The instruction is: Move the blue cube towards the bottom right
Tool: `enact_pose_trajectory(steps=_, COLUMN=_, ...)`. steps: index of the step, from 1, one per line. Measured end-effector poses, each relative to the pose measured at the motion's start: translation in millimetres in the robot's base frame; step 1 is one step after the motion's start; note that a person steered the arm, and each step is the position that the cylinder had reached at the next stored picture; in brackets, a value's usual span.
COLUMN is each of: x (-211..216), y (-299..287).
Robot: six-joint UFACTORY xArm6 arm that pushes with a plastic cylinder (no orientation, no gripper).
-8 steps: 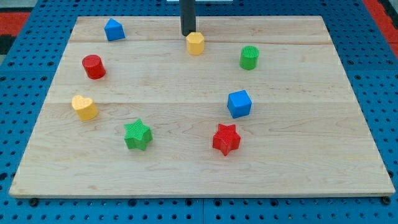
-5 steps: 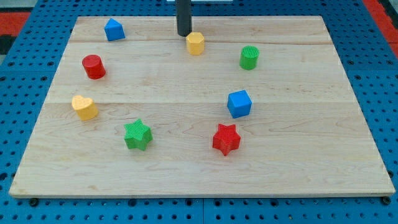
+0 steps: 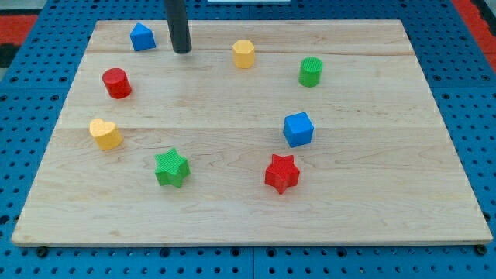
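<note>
The blue cube point(image 3: 298, 129) sits right of the board's middle, just above and to the right of the red star point(image 3: 282, 173). My tip point(image 3: 182, 51) is near the view's top left, far from the cube. It stands just right of the blue house-shaped block point(image 3: 142, 36) and left of the yellow hexagonal block point(image 3: 243, 54), touching neither.
A green cylinder point(image 3: 311, 71) stands above the blue cube. A red cylinder point(image 3: 117, 83), a yellow heart point(image 3: 105, 133) and a green star point(image 3: 171, 167) lie on the left half. The wooden board point(image 3: 387, 194) rests on a blue pegboard.
My tip has moved left, from beside the yellow hexagonal block to beside the blue house-shaped block. No block has moved.
</note>
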State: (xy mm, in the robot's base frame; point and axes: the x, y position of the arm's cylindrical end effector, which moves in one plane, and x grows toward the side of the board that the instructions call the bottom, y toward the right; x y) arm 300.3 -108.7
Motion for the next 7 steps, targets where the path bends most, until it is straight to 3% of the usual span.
enact_pose_trajectory(steps=1, x=69.7, y=41.7)
enact_pose_trajectory(steps=2, x=104.1, y=60.3)
enact_pose_trajectory(steps=4, x=138.9, y=137.2)
enact_pose_trajectory(steps=7, x=165.5, y=203.1)
